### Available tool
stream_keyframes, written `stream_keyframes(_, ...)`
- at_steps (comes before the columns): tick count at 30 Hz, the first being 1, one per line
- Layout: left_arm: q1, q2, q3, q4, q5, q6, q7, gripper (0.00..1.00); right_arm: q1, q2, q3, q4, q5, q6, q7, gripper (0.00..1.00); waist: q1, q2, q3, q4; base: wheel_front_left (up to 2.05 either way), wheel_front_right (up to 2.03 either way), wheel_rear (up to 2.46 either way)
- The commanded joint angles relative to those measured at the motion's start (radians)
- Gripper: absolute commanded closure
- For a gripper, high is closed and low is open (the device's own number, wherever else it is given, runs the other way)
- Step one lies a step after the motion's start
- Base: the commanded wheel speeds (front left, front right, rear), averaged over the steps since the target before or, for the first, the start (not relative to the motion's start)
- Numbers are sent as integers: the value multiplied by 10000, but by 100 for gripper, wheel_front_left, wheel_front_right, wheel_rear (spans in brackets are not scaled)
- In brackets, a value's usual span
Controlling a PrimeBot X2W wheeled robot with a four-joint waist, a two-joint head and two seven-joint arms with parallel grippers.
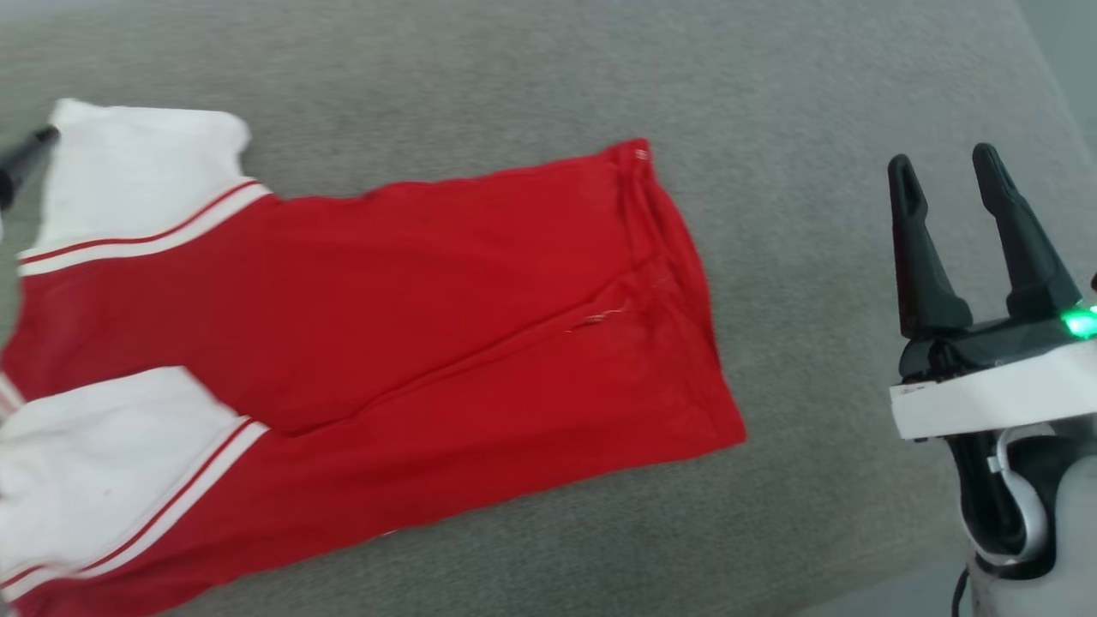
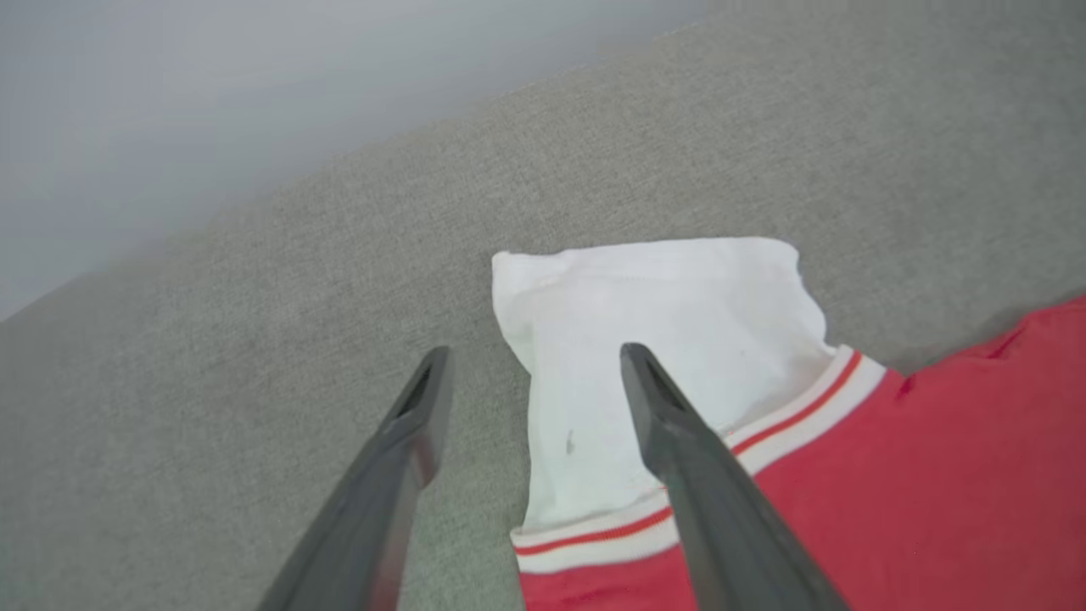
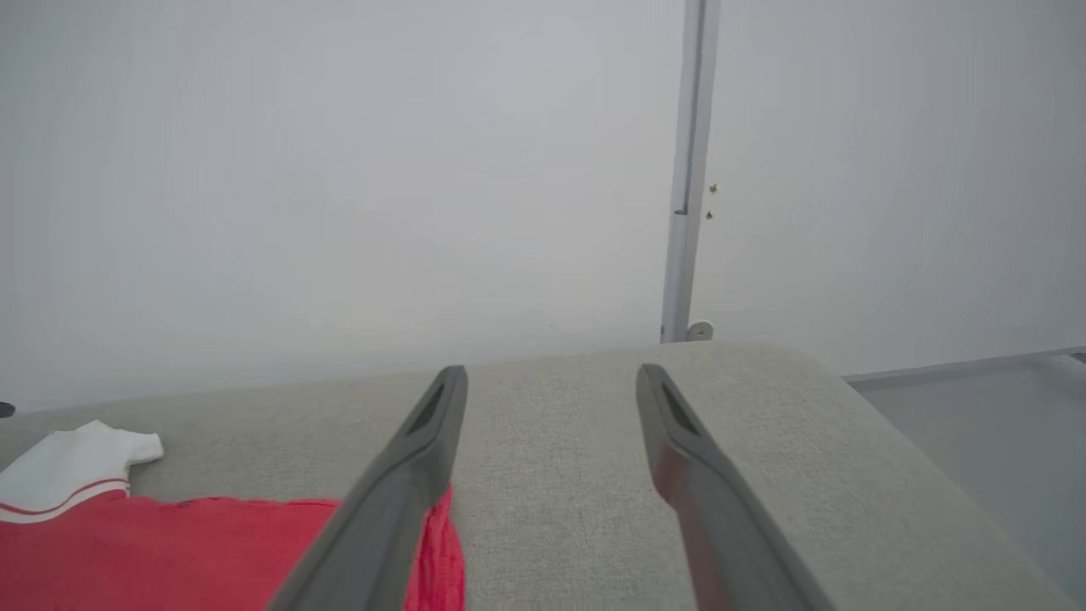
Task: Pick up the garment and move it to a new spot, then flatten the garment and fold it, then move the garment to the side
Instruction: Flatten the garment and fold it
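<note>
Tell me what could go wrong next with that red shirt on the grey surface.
The open left gripper has one finger over the edge of the white sleeve and one off the cloth; closing there might lift just the sleeve and pull the layers apart. A diagonal crease crosses the garment, so folding now could press it in.

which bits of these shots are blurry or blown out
Head view: soft overall, garment smeared toward the left edge, green light flaring on the right gripper. Left wrist view: white sleeve crisp, background hazy. Right wrist view: flat even light, wall washed pale.
</note>
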Motion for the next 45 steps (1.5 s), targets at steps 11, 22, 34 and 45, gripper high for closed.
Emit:
stream_keyframes(11, -1024, -720, -127, 2215, 319, -108, 547, 0, -213, 115, 560, 673, 330, -4, -462, 0, 0, 0, 960, -662, 0, 0, 0)
stream_keyframes(22, -1612, -2107, -489, 3507, 93, -318, 1701, 100, -2748, -395, 1851, 2365, 851, -4, 2122, 0, 0, 0, 1613, -127, 0, 0, 0)
stream_keyframes(34, -2642, -3371, -683, 4164, 445, -753, 1331, 100, -6345, -1038, 3607, 6197, 1120, -5, 6362, 0, 0, 0, 1943, 657, 0, 0, 0)
stream_keyframes(45, -2999, -3961, -687, 4708, 456, -1161, 676, 100, -6980, -1155, 3949, 7143, 1391, -5, 8392, 100, 0, 0, 1740, 1136, 0, 0, 0)
